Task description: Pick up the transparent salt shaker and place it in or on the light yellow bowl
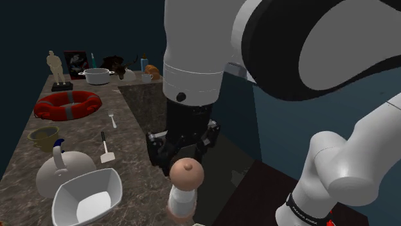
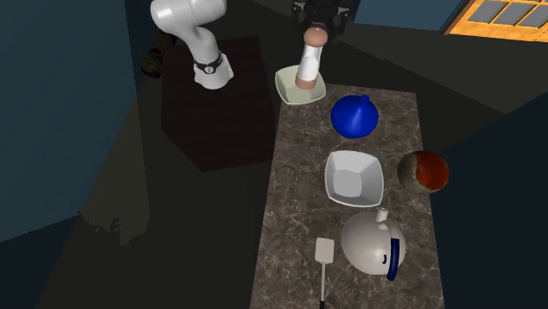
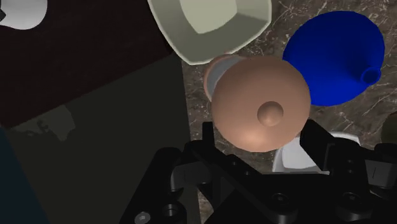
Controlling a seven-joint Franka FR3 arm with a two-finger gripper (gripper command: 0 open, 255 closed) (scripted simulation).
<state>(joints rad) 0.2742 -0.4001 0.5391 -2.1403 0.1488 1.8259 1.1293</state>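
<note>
The salt shaker (image 2: 308,60) has a pale body and a tan domed cap (image 3: 261,105). It is held tilted in the air near the light cream bowl (image 2: 288,91) at the counter's end nearest the arm. My gripper (image 2: 323,12) is closed on the cap. In the wrist view its fingers (image 3: 207,135) clasp the dome from either side, and the bowl (image 3: 210,25) lies beyond the shaker's base. In the shoulder view the shaker (image 1: 185,186) hangs just under the gripper (image 1: 183,151).
Next to the bowl on the marble counter (image 2: 294,211) are a blue funnel-shaped thing (image 2: 354,116), a white square bowl (image 2: 354,178), a white kettle (image 2: 373,246), a spatula (image 2: 324,256) and a brown-red ball (image 2: 423,171). Farther along lie a red life ring (image 1: 67,104) and a pot (image 1: 98,76).
</note>
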